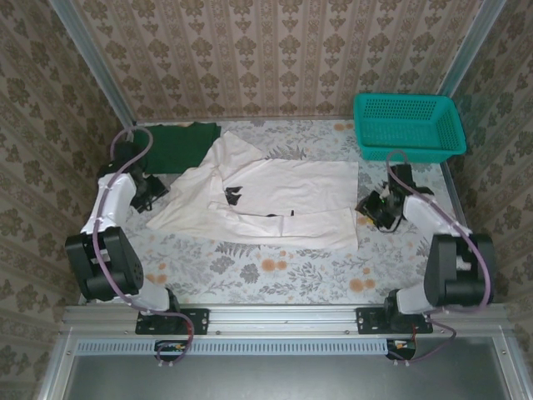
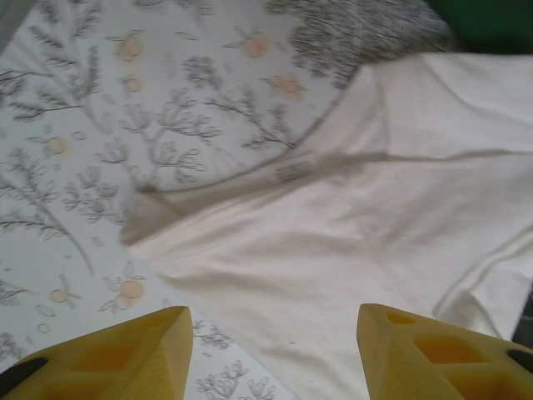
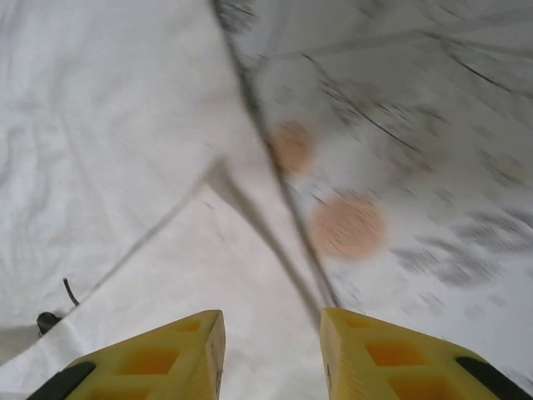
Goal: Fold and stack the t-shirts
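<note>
Left gripper [image 1: 151,190]: is sitting at the left side of the table [image 1: 250,271], just beside the left edge of the off-white t-shirt [image 1: 283,196]. In the left wrist view the gripper [image 2: 271,358] is showing its yellow fingers [image 2: 125,354] standing wide apart with nothing between them, above the cloth.

Green t-shirt [image 1: 176,146]: is lying flat at the far left corner of the table, its right edge meeting the off-white one. The left wrist view is catching a corner of it [image 2: 491,25].

Off-white t-shirt: is lying spread across the middle of the table between the two grippers, partly folded over itself and rumpled, with small dark marks [image 1: 233,196] near its middle. In the left wrist view its cloth [image 2: 375,208] is running down to the fingers, with a small printed label [image 2: 291,171] along a seam.

Right gripper [image 1: 372,208]: is sitting at the shirt's right edge. In the blurred right wrist view the gripper [image 3: 271,358] is holding its fingers [image 3: 166,358] moderately apart and gripping nothing, over the shirt's edge [image 3: 108,125] where it is meeting the floral table cover [image 3: 433,167].

Teal basket [image 1: 408,125]: is standing at the far right corner, apart from both shirts.
</note>
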Tool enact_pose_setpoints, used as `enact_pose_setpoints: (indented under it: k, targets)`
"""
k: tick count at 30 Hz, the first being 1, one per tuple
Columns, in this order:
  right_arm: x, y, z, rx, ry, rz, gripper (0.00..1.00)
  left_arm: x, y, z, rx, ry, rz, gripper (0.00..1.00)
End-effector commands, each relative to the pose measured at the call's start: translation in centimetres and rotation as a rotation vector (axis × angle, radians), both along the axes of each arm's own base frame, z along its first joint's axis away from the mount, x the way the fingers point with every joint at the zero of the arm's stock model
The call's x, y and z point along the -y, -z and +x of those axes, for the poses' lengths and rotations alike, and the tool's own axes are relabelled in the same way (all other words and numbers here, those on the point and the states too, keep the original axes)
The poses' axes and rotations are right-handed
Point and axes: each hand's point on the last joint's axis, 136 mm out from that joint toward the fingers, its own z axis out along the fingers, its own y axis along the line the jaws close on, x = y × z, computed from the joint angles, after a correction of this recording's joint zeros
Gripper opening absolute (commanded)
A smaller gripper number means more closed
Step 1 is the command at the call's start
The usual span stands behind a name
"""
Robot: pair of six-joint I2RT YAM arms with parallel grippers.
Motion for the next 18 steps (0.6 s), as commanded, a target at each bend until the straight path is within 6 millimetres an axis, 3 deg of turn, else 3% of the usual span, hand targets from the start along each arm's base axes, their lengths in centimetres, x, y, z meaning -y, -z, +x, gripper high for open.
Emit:
enact_pose_setpoints:
  k: [1,4,9,18]
  targets:
    - [-1.4,0.6,2.2,0.004,-0.141,-0.052,0.35,0.8,1.4,-1.4,-0.08,0.057,0.023,0.53]
    - [-2.5,1.6,3.7,-0.014,-0.199,-0.088,0.31,1.4,3.4,-2.2,-0.128,0.066,0.006,0.52]
    - [-2.0,3.3,3.8,-0.093,-0.23,-0.165,0.28,1.2,5.9,-3.9,-0.195,0.066,0.004,0.51]
    - [-1.5,2.9,3.7,-0.076,-0.236,-0.227,0.34,-0.5,8.8,-5.7,-0.267,-0.009,-0.058,0.51]
